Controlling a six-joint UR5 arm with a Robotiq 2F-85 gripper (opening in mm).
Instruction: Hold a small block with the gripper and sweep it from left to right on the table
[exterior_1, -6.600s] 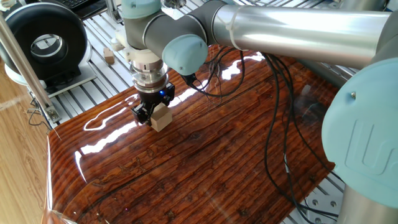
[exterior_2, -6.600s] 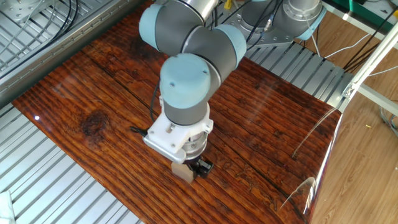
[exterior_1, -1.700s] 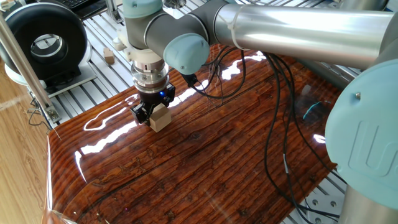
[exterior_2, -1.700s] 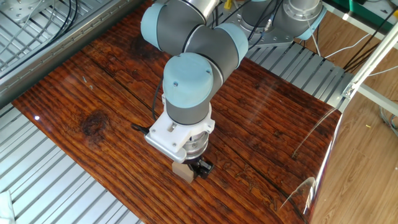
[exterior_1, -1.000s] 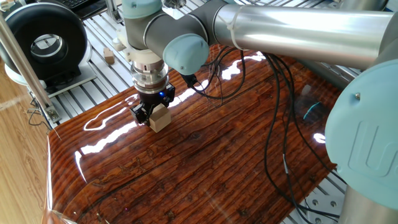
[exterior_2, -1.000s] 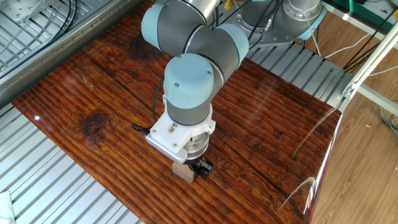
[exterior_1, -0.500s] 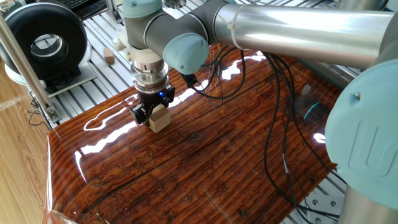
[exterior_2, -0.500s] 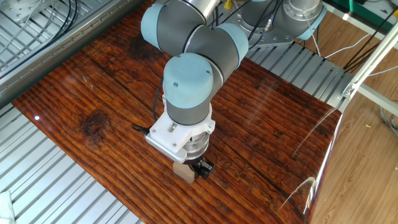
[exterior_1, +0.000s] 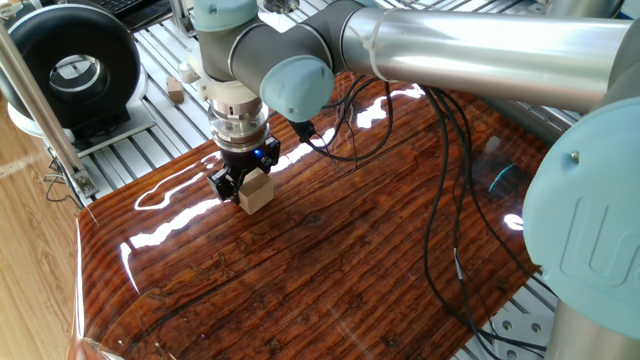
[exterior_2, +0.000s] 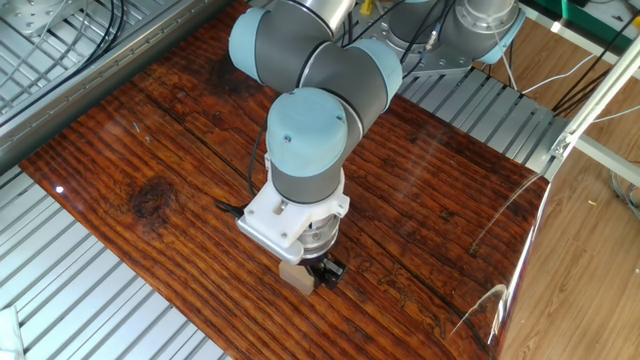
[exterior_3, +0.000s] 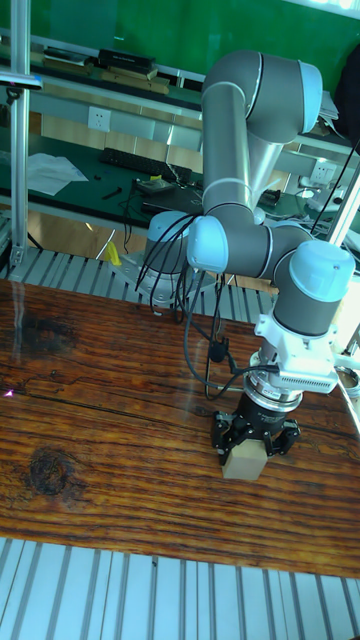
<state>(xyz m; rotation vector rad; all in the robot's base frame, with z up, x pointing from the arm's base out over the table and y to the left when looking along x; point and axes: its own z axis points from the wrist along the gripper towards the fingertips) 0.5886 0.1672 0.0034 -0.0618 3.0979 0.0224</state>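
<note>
The small block (exterior_1: 256, 191), a pale beige wooden cube, rests on the table (exterior_1: 330, 260) with my gripper (exterior_1: 243, 186) shut on it from above. In the other fixed view the small block (exterior_2: 296, 276) peeks out under the wrist near the board's near edge, and the gripper (exterior_2: 312, 272) is mostly hidden by the arm. The tall fixed view shows the small block (exterior_3: 241, 463) held between the black fingers of the gripper (exterior_3: 250, 447), at the right part of the table (exterior_3: 100, 440). A small blue light glows on the gripper.
A tinier brownish block (exterior_1: 176, 92) lies on the ribbed aluminium slats (exterior_1: 130, 150) beyond the board. A black round device (exterior_1: 72, 68) stands at the far left. Black cables (exterior_1: 440, 200) trail over the board. A metal post (exterior_1: 40, 110) rises at the left edge.
The arm and block have crept very slightly sideways over the frames; the grip on the block is unchanged.
</note>
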